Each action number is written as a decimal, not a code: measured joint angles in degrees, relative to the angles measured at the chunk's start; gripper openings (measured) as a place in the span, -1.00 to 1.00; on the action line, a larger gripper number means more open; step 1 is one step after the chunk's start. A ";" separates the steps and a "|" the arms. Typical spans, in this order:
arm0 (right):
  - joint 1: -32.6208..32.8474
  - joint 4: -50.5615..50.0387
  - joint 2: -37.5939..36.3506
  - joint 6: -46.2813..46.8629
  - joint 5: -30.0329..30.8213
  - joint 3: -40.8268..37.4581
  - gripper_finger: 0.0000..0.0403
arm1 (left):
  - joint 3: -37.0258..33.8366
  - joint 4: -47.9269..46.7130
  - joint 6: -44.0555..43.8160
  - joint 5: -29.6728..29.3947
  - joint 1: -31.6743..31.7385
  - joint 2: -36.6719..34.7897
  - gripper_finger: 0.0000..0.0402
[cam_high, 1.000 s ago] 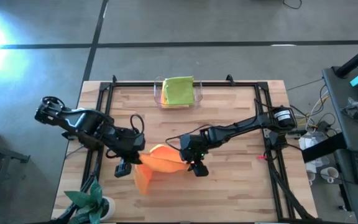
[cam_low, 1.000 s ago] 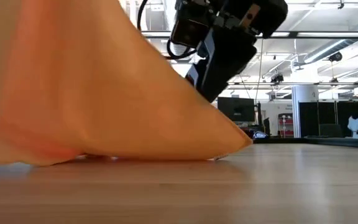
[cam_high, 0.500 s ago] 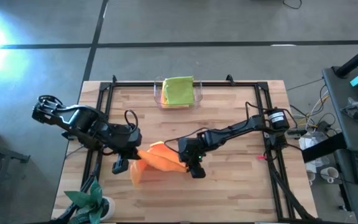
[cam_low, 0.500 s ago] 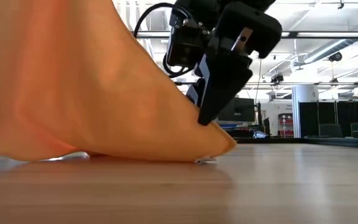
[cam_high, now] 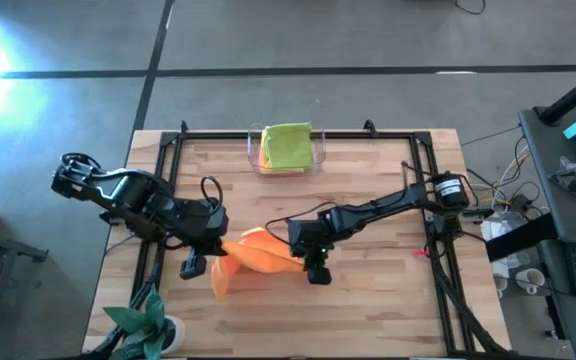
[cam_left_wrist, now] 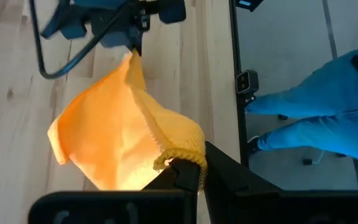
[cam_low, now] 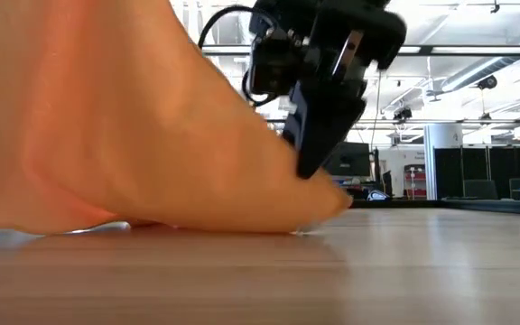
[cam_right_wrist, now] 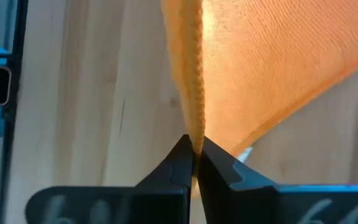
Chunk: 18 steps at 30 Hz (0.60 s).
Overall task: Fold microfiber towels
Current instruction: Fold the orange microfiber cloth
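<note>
orange towel [cam_high: 253, 262] is held partly up off the wooden table [cam_high: 368, 300], its lower part still resting on it, stretched between both grippers | left gripper [cam_left_wrist: 188, 174] pinches one edge tight | right gripper [cam_right_wrist: 194, 163] pinches the far corner tight | a lime green towel [cam_high: 287, 144] sits folded in the clear tray [cam_high: 255, 152], well behind both grippers

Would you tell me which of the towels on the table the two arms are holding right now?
The orange towel at mid-table, pinched at opposite edges by both closed jaws. The lime green towel lies folded in the clear tray, untouched.
</note>
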 joint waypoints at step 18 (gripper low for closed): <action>6.09 -27.19 -15.51 13.39 16.96 9.45 -0.96 | -0.15 -16.94 12.34 -6.92 -0.02 5.20 -1.00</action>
